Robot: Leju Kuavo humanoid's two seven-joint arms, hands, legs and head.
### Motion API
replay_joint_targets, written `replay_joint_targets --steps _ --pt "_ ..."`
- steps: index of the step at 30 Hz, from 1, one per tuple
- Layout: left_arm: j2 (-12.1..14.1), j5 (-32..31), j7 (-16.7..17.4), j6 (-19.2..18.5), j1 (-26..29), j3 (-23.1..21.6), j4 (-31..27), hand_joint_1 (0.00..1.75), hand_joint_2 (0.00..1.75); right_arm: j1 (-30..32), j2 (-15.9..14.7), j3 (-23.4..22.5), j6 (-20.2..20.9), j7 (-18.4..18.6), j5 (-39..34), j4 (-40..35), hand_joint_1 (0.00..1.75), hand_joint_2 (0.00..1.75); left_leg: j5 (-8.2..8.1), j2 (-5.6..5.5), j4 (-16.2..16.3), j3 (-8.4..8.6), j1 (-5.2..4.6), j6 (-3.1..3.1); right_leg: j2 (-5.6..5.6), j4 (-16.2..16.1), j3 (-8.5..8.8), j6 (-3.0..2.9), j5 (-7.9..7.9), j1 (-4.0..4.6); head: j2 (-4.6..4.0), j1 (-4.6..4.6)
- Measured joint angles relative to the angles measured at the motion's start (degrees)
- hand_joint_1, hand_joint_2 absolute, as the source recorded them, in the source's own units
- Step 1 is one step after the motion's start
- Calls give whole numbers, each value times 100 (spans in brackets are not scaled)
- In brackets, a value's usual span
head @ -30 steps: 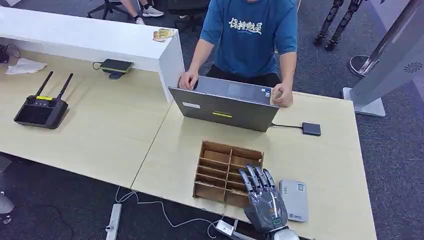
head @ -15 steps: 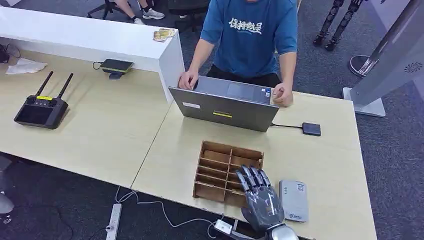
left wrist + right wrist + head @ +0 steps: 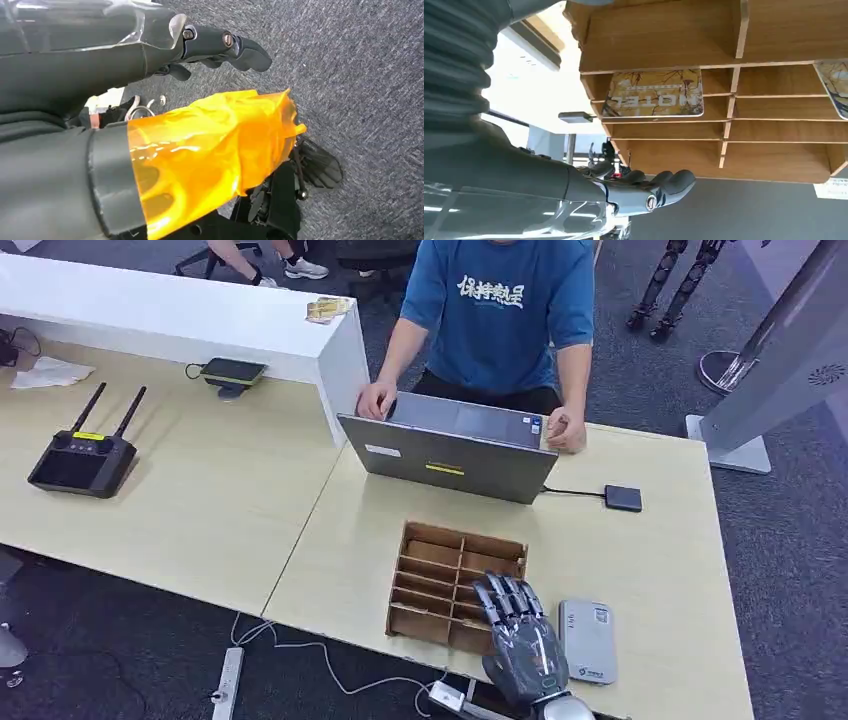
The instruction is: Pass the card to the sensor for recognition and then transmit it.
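A wooden slotted box (image 3: 440,575) sits on the table in front of me. In the right wrist view a "HOTEL" card (image 3: 654,94) stands in one of the box's (image 3: 774,130) slots, and a second card (image 3: 836,85) shows at the picture's edge. My right hand (image 3: 525,640) hovers over the box's near right corner, fingers (image 3: 664,187) stretched out and holding nothing. A white card reader (image 3: 588,640) lies flat just right of that hand. My left hand (image 3: 225,47) hangs over grey carpet with nothing in it.
A person in a blue shirt (image 3: 500,300) stands behind an open laptop (image 3: 450,450) at the table's far side. A small black box (image 3: 623,498) is wired to the laptop. A black remote controller (image 3: 85,455) lies far left. A white partition (image 3: 200,315) runs behind.
My right hand has sunk slightly toward the box's near right corner. The person, laptop and card reader have stayed put.
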Motion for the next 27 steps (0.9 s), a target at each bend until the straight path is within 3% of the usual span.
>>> replay_joint_targets --steps 27 --pt "-9 24 -15 -2 14 162 0 0 0 193 2 -31 153 -4 -136 -131 0 175 0 0 0 1 0 0 1 0 1 0 0 0 0 0"
